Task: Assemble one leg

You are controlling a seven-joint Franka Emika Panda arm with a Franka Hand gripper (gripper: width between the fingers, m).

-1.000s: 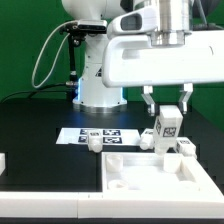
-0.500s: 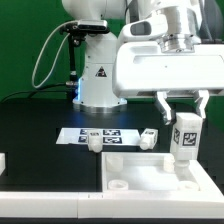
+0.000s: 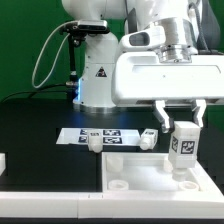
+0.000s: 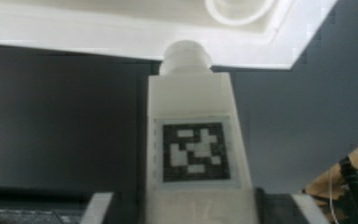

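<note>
My gripper [image 3: 181, 112] is shut on a white leg [image 3: 183, 148] with a black-and-white tag on its side. I hold it upright over the exterior view's right part of the large flat white panel [image 3: 140, 172], its lower end close to the panel. In the wrist view the leg [image 4: 195, 130] runs away from my gripper [image 4: 195, 208], and its rounded tip sits at the panel's edge [image 4: 87, 30] near a round hole [image 4: 240, 10]. Two more legs [image 3: 92, 140] [image 3: 148, 138] lie at the marker board behind the panel.
The marker board [image 3: 100, 133] lies on the table in front of the white robot base [image 3: 97, 75]. A small white part [image 3: 2, 161] sits at the exterior view's left edge. A round hole [image 3: 119, 185] shows in the panel's near corner.
My gripper has carried the leg toward the exterior view's right and lowered it slightly over the panel; it was nearer the panel's middle a second ago.
</note>
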